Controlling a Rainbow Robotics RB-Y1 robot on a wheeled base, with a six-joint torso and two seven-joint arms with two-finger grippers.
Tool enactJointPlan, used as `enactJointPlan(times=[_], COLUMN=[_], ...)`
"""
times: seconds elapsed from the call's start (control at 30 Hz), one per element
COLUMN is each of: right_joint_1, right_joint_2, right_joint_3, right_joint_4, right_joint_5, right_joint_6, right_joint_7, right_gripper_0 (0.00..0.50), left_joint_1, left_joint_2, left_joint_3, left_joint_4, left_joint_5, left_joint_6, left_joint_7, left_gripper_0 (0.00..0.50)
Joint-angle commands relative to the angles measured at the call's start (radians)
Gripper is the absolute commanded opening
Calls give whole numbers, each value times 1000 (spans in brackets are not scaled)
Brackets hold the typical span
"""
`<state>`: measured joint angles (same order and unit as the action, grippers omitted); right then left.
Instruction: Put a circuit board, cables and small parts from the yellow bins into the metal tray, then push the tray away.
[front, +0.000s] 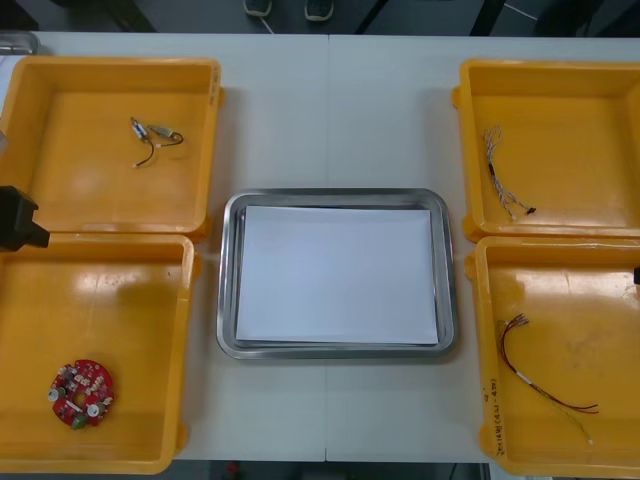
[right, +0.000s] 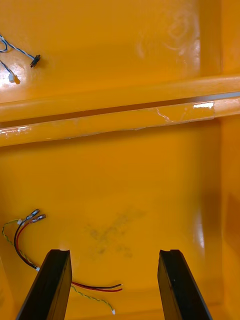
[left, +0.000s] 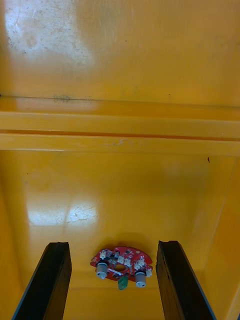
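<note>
Left claw (left: 112, 245): fingers wide apart, gripping nothing, hanging over the near left bin (front: 186, 340). The circuit board (front: 80, 392) lies flat on that bin's floor, toward the middle of its near side, component side up. In the left wrist view it sits between the two fingers and touches neither.

Handling, judged: the board is light and stiff and should not flex. The raised parts on its face look fragile, with two pale cylinders standing proud. Grip across the rim, edge to edge, not down on the components. The bin floor looks smooth, so the board may skate if one finger lands first.

Orientation: round, so no real long axis. A small green tab sticks out of the rim toward the near edge of the tabletop (front: 330, 120), and the two cylinders flank it.

Right claw (right: 115, 252): likewise open and empty, over the near right bin (front: 478, 340), with the red and yellow cable (front: 545, 378) near one finger. The metal tray (front: 228, 280), white inside, holds nothing yet
</note>
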<state>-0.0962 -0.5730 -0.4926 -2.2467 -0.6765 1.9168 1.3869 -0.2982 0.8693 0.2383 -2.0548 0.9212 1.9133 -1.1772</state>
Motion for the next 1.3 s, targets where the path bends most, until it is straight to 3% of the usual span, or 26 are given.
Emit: enactJointPlan(times=[0.03,1.3], right_joint_1=[18,18], right_joint_2=[8,8], right_joint_3=[0,0], right_joint_4=[-36,-36], right_joint_5=[-3,-3], right_joint_6=[3,3], right_joint_7=[-8,-8], right_gripper_0=[500,500], left_joint_1=[11,11], left_joint_2=[45,45], left_joint_3=[30,30], left_joint_4=[-16,-16], left_joint_5=[7,7], left_joint_6=[7,7], left_joint_7=[-72,-72], left_gripper_0=[500,500])
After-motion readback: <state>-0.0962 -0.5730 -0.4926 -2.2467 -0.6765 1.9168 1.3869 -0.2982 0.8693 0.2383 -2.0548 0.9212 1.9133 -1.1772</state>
